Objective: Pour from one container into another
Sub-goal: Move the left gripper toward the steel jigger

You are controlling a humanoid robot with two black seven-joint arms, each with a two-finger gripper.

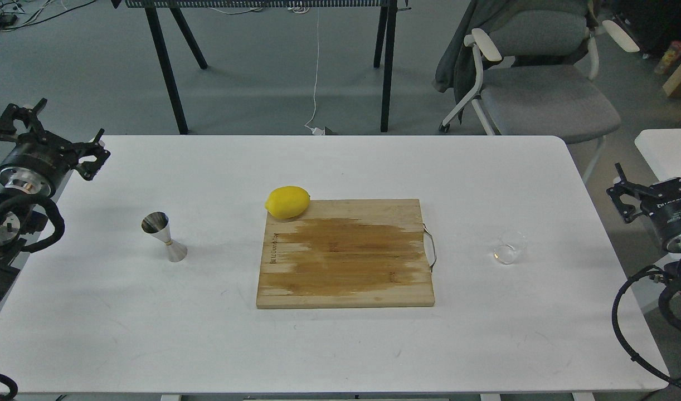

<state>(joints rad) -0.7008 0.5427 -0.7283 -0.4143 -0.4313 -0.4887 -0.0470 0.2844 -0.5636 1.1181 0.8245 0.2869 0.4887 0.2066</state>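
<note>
A small clear glass cup point(510, 247) stands upright on the right side of the white table point(340, 345). The shiny steel jigger point(164, 236), hourglass-shaped, stands upright on the left side. My left gripper point(53, 132) hovers at the table's far left edge, open and empty, well behind and left of the jigger. Off the right edge, my right gripper point(654, 170) is open and empty, right of the glass cup. Whether the cup holds any liquid cannot be told.
A wooden cutting board point(346, 253) with a metal handle lies in the middle, between cup and jigger. A yellow lemon point(287, 201) rests at its far left corner. A grey chair point(541, 89) stands behind the table, and a second white table point(661, 147) sits at right.
</note>
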